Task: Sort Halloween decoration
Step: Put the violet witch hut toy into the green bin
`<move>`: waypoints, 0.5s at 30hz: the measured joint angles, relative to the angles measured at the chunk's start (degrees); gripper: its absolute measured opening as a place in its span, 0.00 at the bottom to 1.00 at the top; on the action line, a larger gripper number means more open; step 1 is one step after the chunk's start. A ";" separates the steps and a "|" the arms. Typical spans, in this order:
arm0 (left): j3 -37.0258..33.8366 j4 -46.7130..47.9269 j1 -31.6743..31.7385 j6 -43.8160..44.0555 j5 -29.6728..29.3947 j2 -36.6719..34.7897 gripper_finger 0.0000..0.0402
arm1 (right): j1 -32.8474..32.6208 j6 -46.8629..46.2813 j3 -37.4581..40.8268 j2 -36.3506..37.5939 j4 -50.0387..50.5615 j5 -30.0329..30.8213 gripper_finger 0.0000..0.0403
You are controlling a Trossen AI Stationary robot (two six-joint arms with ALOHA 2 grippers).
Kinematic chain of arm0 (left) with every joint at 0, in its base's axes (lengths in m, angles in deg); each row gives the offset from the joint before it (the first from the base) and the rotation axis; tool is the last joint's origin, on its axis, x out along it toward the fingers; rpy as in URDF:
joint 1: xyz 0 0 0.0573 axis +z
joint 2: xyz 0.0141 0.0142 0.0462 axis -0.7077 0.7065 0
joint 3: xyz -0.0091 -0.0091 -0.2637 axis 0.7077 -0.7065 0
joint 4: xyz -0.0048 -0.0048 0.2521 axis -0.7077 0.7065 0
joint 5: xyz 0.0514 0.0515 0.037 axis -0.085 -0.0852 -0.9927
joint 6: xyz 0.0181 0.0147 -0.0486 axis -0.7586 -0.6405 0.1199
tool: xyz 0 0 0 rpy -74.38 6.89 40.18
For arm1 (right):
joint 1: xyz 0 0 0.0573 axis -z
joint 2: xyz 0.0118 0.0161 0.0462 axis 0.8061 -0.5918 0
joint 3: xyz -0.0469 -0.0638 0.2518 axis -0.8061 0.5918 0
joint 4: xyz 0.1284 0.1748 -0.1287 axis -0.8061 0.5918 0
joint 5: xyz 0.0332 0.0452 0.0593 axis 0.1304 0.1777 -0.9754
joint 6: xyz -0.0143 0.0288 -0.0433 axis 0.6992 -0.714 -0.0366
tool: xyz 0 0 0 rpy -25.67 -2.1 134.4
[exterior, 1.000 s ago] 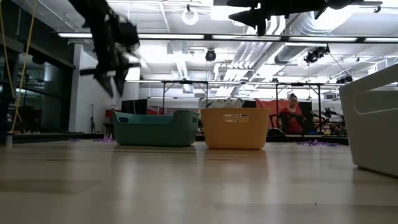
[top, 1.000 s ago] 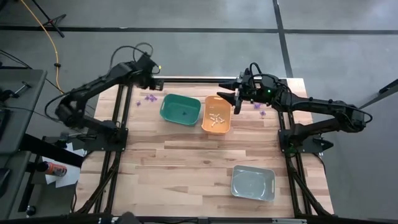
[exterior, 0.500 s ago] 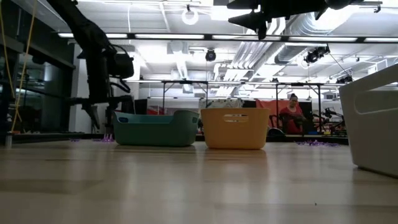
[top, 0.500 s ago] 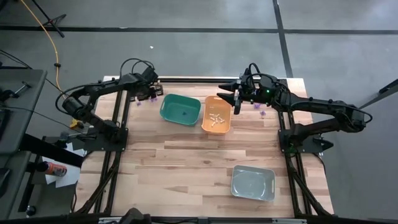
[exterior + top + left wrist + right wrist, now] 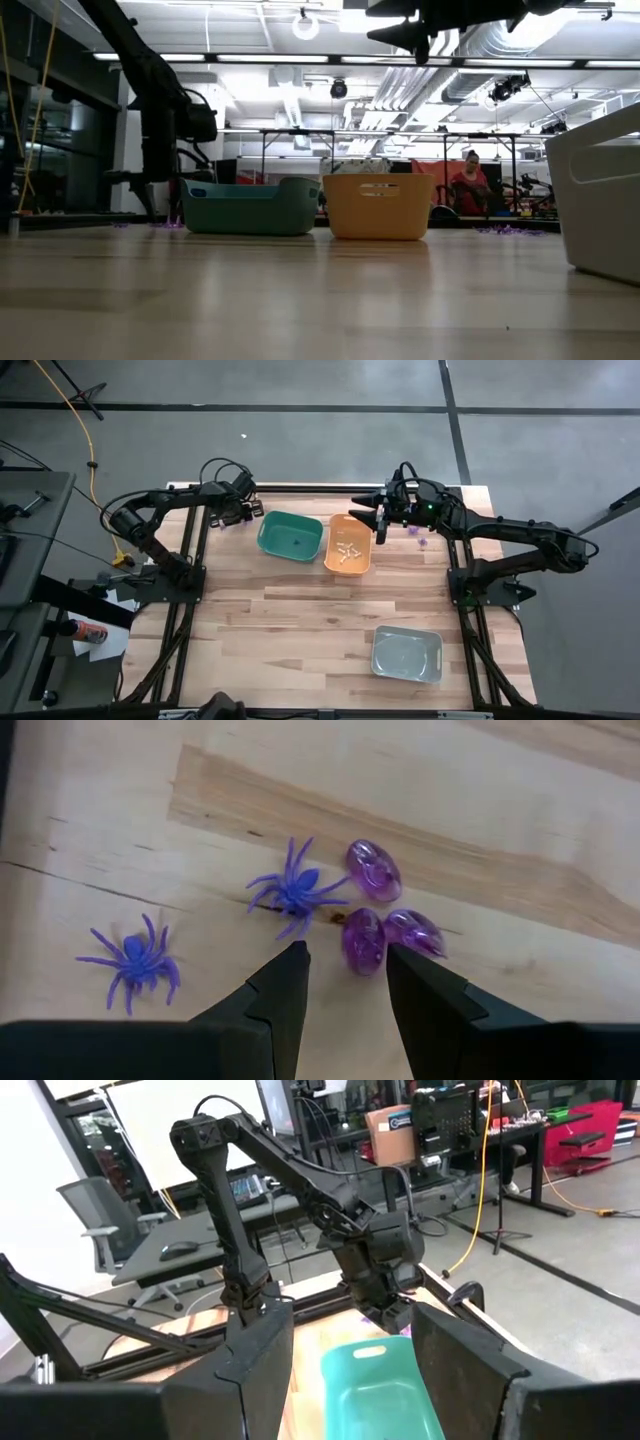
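Left pincer (image 5: 345,970) sits low over the bench (image 5: 300,610) at its far left corner, fingers apart, nothing gripped; one purple skull bead (image 5: 363,940) lies just ahead of the gap between the tips. Two more purple beads (image 5: 374,870) lie touching or just beside it, with two purple spiders (image 5: 297,890) nearby on the wood. Right pincer (image 5: 378,520) hangs above the orange bin (image 5: 349,544), fingers spread wide, empty. Cream trinkets (image 5: 347,550) lie inside that bin. Green bin (image 5: 290,535) stands just beside it; grey bin (image 5: 407,654) well apart, near the front edge.

Purple trinkets (image 5: 362,938) on bare wood
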 joint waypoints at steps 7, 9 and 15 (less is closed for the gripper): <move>0.02 -1.22 -0.32 1.09 -1.48 -0.06 0.32 | 0.00 0.12 0.00 0.02 1.17 -0.02 0.49; 0.02 -1.28 -0.32 1.01 -1.54 -0.06 0.32 | -0.01 0.14 0.00 0.02 1.19 -0.03 0.49; 0.02 -1.09 -0.32 0.46 -1.46 -0.06 0.32 | -0.01 0.16 0.00 0.02 1.19 -0.20 0.49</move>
